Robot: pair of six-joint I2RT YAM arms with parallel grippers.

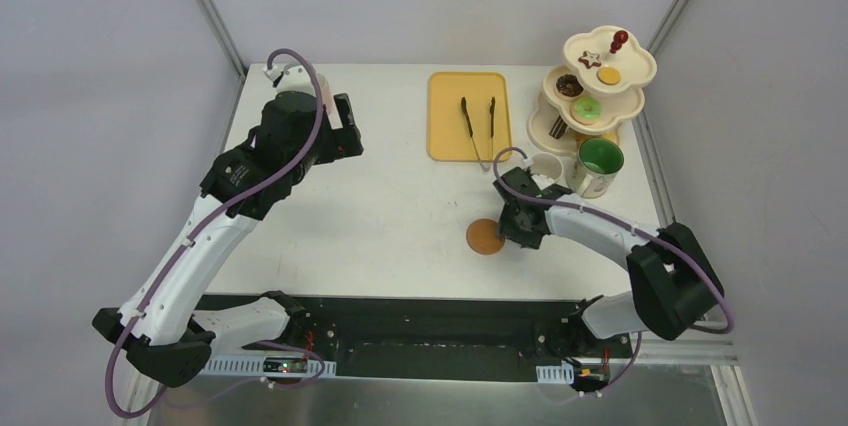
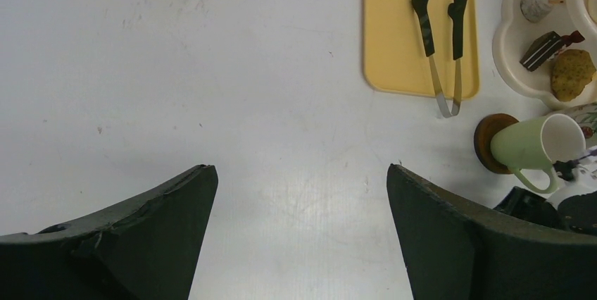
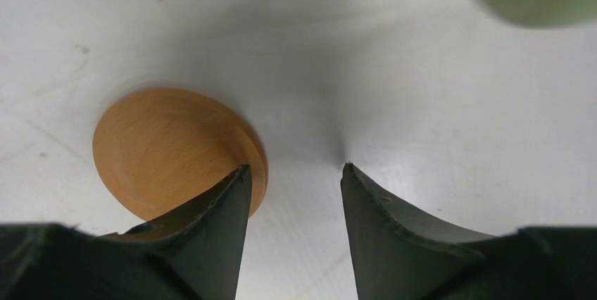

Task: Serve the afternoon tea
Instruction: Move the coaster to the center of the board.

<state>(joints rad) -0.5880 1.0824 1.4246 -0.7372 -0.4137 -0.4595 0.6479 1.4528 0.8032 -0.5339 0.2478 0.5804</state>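
coaster-laying step, it seems: the right gripper (image 3: 294, 167) hangs parted and empty, one finger over the rim of the coaster (image 3: 176, 148) lying flat toward the table's (image 1: 380, 216) near edge; next likely calls for fetching the green-lined mug (image 1: 597, 168) from beside the stand (image 1: 648, 68); open room lies leftward, where the left gripper (image 2: 301, 167) hovers spread and empty.

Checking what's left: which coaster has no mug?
The coaster beside the right claw, bare on the table; the other coaster carries the pale green mug.
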